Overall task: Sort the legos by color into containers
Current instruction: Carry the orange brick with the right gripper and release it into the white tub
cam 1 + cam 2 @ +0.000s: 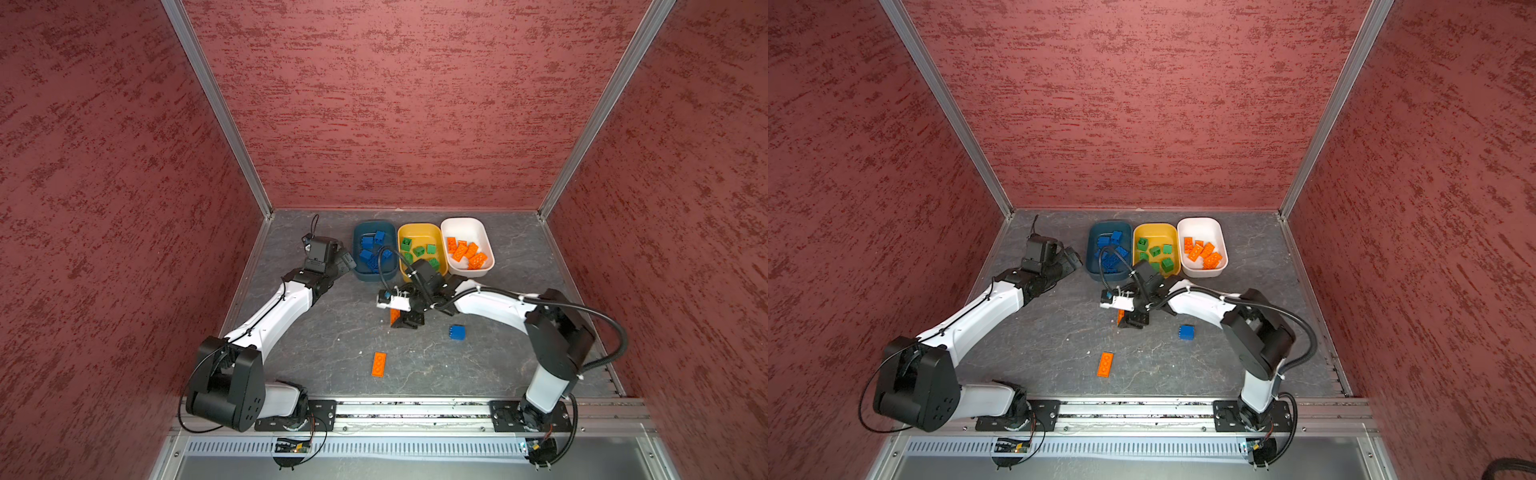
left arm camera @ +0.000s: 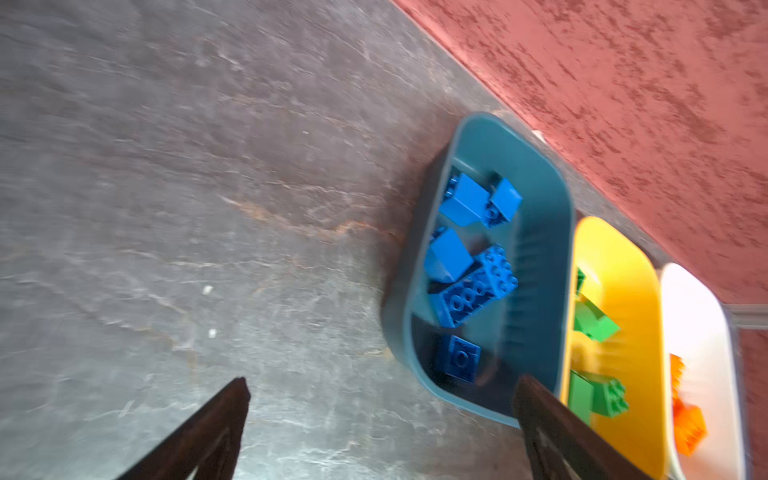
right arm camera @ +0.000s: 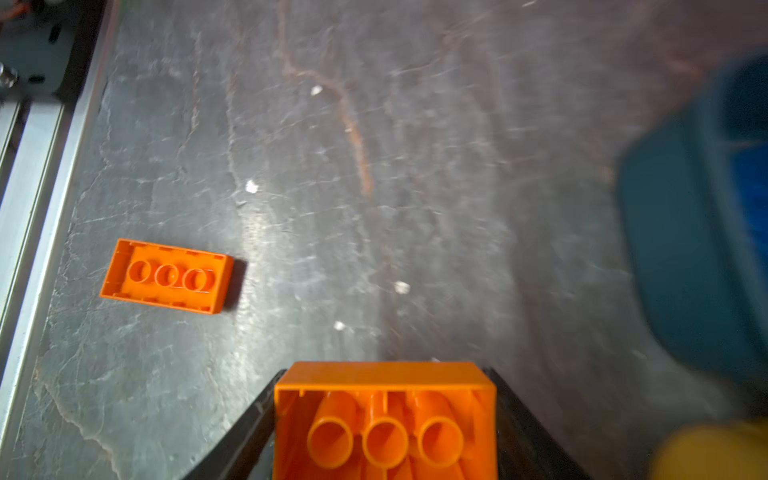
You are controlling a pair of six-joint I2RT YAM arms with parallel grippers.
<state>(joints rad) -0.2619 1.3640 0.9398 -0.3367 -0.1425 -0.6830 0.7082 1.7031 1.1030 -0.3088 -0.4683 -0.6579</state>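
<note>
On the slate-grey table (image 1: 316,353), three tubs line the twelve o'clock edge. The teal tub (image 1: 374,223) holds blue bricks, the yellow tub (image 1: 419,227) green ones and the white tub (image 1: 467,227) orange ones, so most of the sorting looks done. The left gripper (image 1: 348,261) hangs at the teal tub's nine o'clock, spread wide and empty. Near the table's centre, the right gripper (image 1: 406,321) clamps an orange brick (image 3: 384,415), hollow underside facing its wrist camera. Three bricks seem left: the held one, a loose orange brick (image 1: 379,364) at that gripper's seven o'clock, and a blue brick (image 1: 457,332) at its three o'clock.
</note>
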